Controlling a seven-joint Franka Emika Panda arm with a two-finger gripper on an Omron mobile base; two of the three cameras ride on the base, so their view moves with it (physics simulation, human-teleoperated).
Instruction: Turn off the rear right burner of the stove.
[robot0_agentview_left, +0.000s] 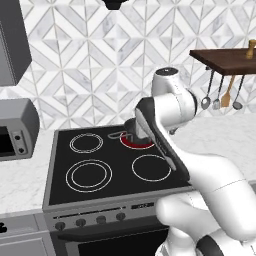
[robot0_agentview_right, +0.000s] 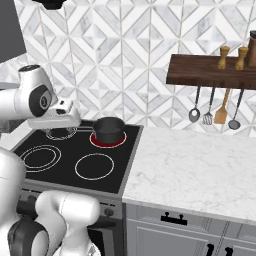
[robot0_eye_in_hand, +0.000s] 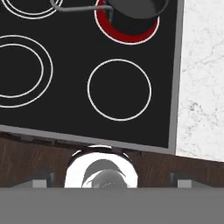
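We hold our arm high over the stove (robot0_agentview_left: 55, 170), where the rear right burner (robot0_agentview_right: 95, 142) glows red under a saucepan (robot0_agentview_right: 109, 129). The gripper (robot0_eye_in_hand: 112, 181) looks straight down at the glass from above the front edge; whether its fingers stand open or shut we cannot tell, since only two grey stubs show at the frame's foot.

The risk, as we judge it, lies at the knobs (robot0_agentview_left: 90, 219). Four sit close together in a row on the grey front panel, and nothing we can read says which feeds which ring. Turn the wrong one and the red ring stays lit while another heats. A descent too far forward could also strike the glass edge rather than reach the panel face.

In the hand view the burner lies at the top, well apart from the fingers, past the pale front right ring (robot0_eye_in_hand: 119, 89). The knobs sit below and in front of the gripper.
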